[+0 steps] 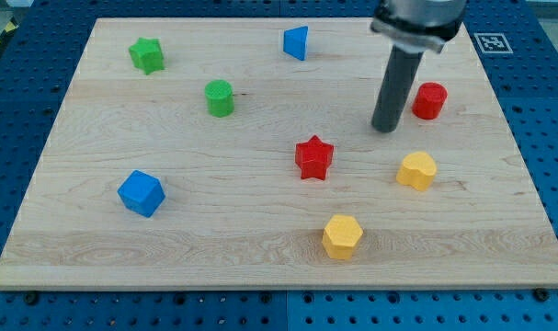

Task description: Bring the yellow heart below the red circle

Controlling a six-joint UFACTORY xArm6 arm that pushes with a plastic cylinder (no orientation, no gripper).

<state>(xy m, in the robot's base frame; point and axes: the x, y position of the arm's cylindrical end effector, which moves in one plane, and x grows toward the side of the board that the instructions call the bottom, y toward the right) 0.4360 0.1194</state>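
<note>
The red circle [429, 99] is a short red cylinder at the view's upper right. A yellow block [416, 171] lies below it and slightly to its left, with a gap between them; it looks like the heart, though its shape is hard to make out. A second yellow block [342, 236], many-sided, lies near the view's bottom centre. My tip [384, 129] rests on the board just left of and a little below the red circle, above and left of the upper yellow block, touching neither.
A red star [314, 157] sits left of the upper yellow block. A blue triangular block [297, 42], a green cylinder [220, 97], a green star-like block [147, 55] and a blue cube [142, 192] lie further left. The wooden board [85, 267] is edged by a blue perforated table.
</note>
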